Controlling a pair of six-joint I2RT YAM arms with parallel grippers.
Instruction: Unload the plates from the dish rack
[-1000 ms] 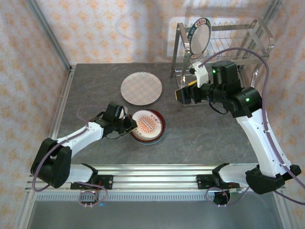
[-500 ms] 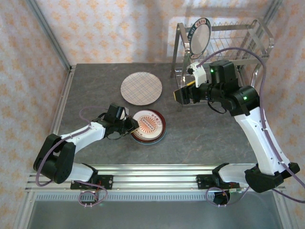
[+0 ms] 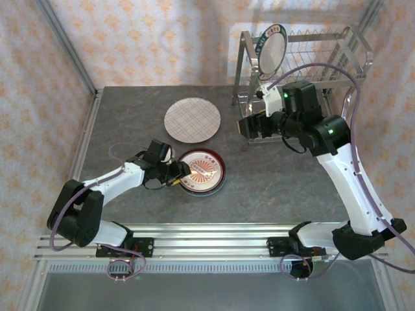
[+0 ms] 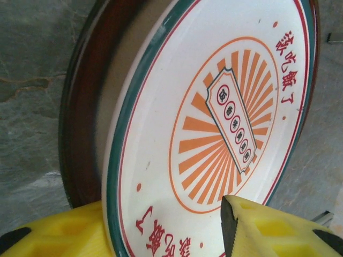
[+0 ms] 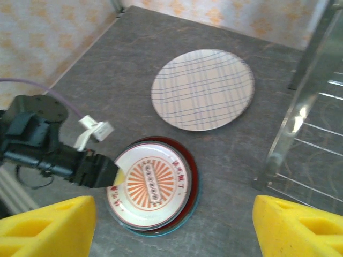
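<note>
Likely stiff, slick and breakable, the plate (image 3: pixel 272 49) in the rack (image 3: pixel 324 40) should be pinched by its rim; the right gripper (image 3: pixel 248 127) is held wide, the left gripper (image 3: pixel 183 170) parted astride the orange plate (image 3: pixel 207 167).

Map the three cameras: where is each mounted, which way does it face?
Top external: above, behind the bases, looking down; left arm, right arm, dish rack, plaid plate.
Left wrist: on left arm, close on the orange-centred plate; own yellow jaws below.
Right wrist: on right arm, looking down at the table; own jaws below.
Shared: all three show the orange-centred plate.
</note>
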